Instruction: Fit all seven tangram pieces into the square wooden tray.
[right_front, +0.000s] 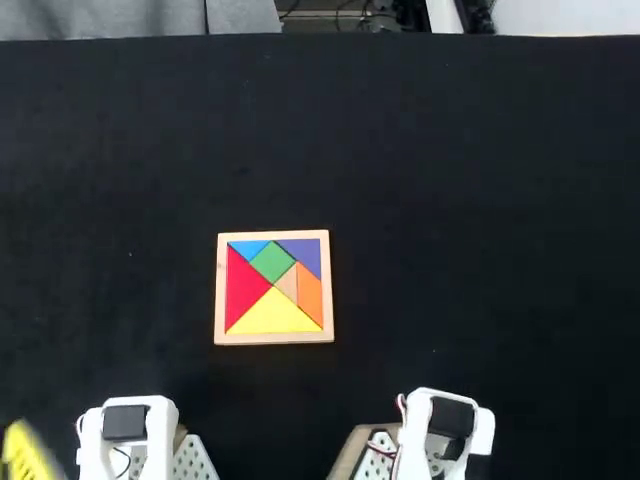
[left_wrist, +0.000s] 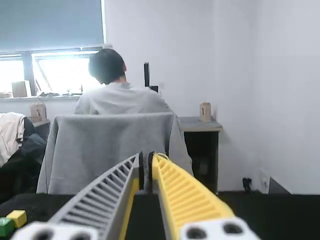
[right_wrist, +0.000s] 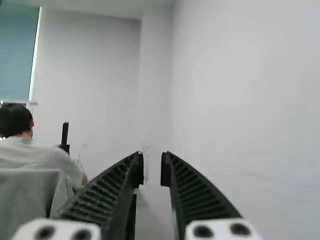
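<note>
The black counter (right_front: 480, 200) spreads wide on every side of the square wooden tray (right_front: 219, 300), which lies flat and well in from all the counter's edges. On the side of the tray nearest the robot stand the two arms, the left arm (right_front: 125, 430) and the right arm (right_front: 445, 425), both well apart from the tray and raised so that their cameras look out across the room. The left claw (left_wrist: 146, 160) is pressed narrow with its tips almost meeting and nothing between them. The right claw (right_wrist: 151, 160) is drawn narrow too, with a slim gap at the tips, and it also holds nothing.

Inside the tray, the red triangle (right_front: 242, 290) fills the left side and the yellow triangle (right_front: 274, 315) fills the side facing the arms. The indigo piece (right_front: 305, 255) takes the far right corner and the orange piece (right_front: 311, 292) runs along the right wall. The green square (right_front: 272, 262) sits near the middle, towards the far wall, and the light blue triangle (right_front: 247, 248) is in the far left corner. The small tan triangle (right_front: 288, 286) lies at the centre.

All seven pieces appear seated with no bare wood between them, so the fitting looks done. The step in hand is probably only a check that nothing stands proud of the rim. It is best done by keeping both claws back, since a nudge to the tray wall could lift a piece. If a press is needed, either arm has open counter to come in from its own side of the tray
</note>
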